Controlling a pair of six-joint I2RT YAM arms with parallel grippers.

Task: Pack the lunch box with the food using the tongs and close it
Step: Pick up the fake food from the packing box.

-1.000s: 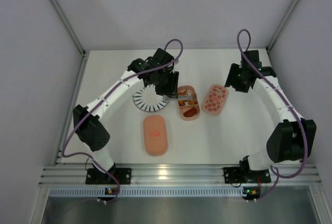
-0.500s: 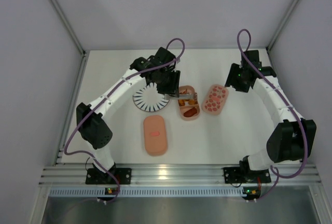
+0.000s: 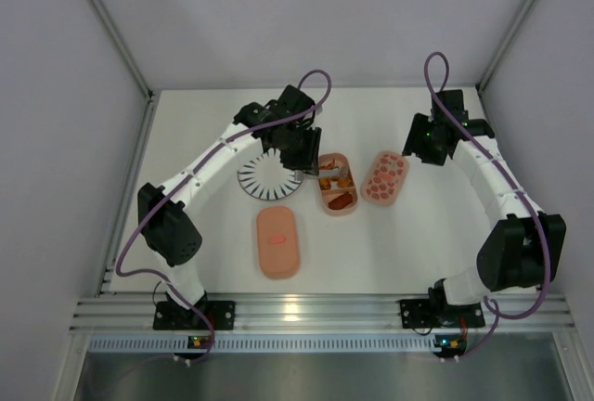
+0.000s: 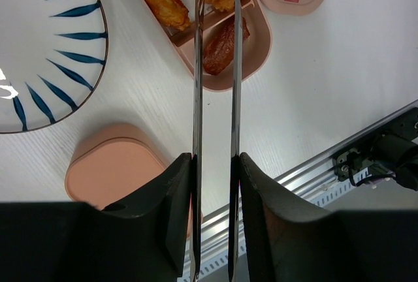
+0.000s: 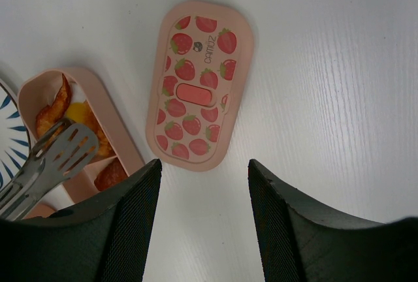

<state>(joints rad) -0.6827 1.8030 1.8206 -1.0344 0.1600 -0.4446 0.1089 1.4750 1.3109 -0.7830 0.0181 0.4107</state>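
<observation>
Pinching the tongs (image 4: 198, 99) in the left gripper (image 4: 215, 164), tips among the food (image 4: 219, 44) in the tray (image 4: 261, 40) beside the plate (image 4: 46, 47), likely to settle a piece, with the right gripper (image 5: 204, 168) spread, empty, near the strawberry lid (image 5: 199, 86).

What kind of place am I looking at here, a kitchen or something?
Probably a robot test booth, not a kitchen: a white table boxed in by plain panels, a left arm and right arm bolted to a metal rail, with a pink lunch box and tongs as props.
</observation>
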